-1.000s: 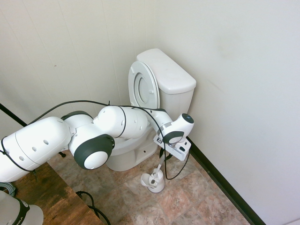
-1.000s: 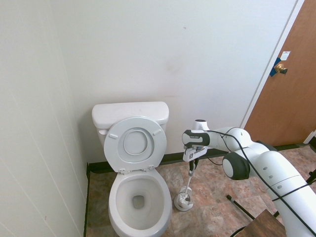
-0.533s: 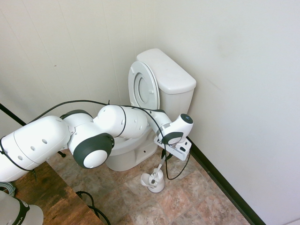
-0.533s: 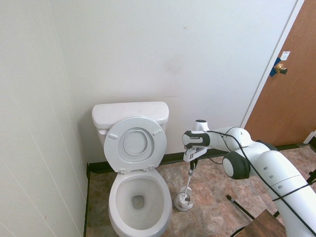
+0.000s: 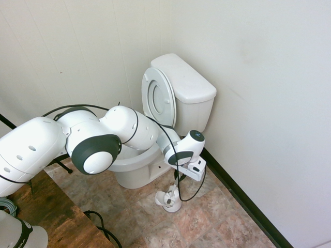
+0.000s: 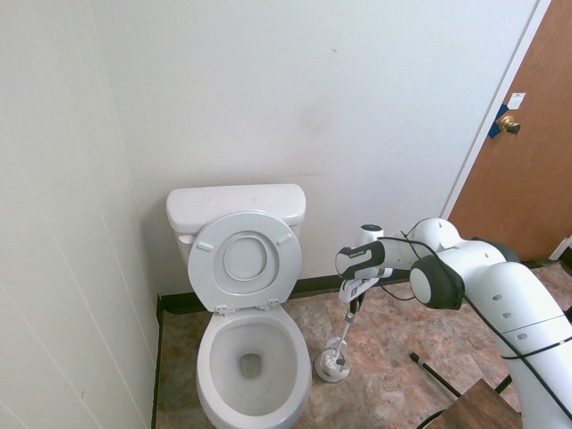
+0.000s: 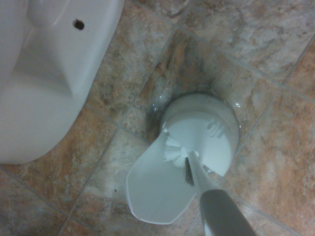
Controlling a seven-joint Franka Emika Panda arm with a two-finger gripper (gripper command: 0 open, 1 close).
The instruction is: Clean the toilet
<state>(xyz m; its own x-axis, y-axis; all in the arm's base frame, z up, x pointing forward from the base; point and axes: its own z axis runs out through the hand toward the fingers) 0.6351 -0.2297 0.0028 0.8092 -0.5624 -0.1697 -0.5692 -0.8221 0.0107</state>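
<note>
- Glossy white porcelain toilet (image 6: 243, 344) stands vs back wall, round lid up, oval bowl open, just beside brush holder (image 6: 331, 365).
- Step in hand, by my read: getting the toilet brush (image 5: 177, 182) out; hand (image 6: 356, 300) is clamped tight on its slim grey handle, bristle head sitting in holder.
- Next move prob needs a straight lift clear of holder's scoop-shaped shell, then swing over bowl.
- Floor (image 7: 275, 147): mottled brown stone-look tile w/ grout lines; holder smooth plastic.

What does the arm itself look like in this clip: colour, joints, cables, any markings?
A glossy white arm of rounded segments, with dark grey rings and round white caps at the joints. Black cables loop along it. The gripper housing carries a small black-and-white label.
</note>
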